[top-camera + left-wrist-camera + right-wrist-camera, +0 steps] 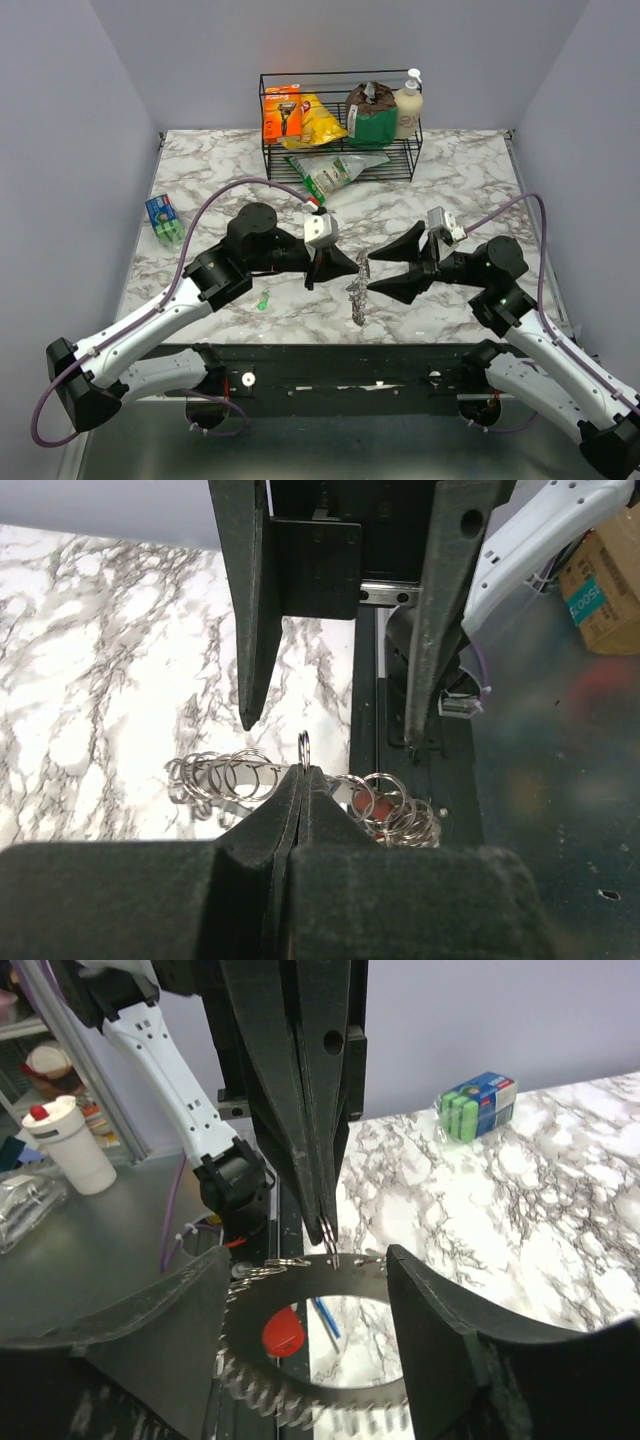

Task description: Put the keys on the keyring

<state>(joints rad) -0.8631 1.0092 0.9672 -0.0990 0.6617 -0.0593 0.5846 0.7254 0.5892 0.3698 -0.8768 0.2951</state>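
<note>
Left gripper (357, 266): fingers pressed together, pinching one small loop (303, 745) at the top of the keyring (240, 1385). The keyring hangs below those tips, over the middle of the worktop's (470, 180) near edge. Its lower end hangs clear of the marble.

Right gripper (369, 272): fingers spread wide, holding nothing. Its tips stand either side of the left gripper's tips, with the top of the keyring between them. Cannot tell whether they touch the wire.

Lie of the keyring: from above it reads as a narrow strip running toward the near edge. The right wrist view meets it face-on, so its open face looks straight at the right gripper, and the fringe of small wire rings droops round the lower arc.

Loose key: a green-headed key (263, 300) lies flat by the near edge on the left arm's side, just beside that forearm and well apart from the keyring.

Judgement: the left arm is nearer the green-headed key but is occupied as holder. The right arm is free, yet it would have to reach across past the hanging keyring.
</note>
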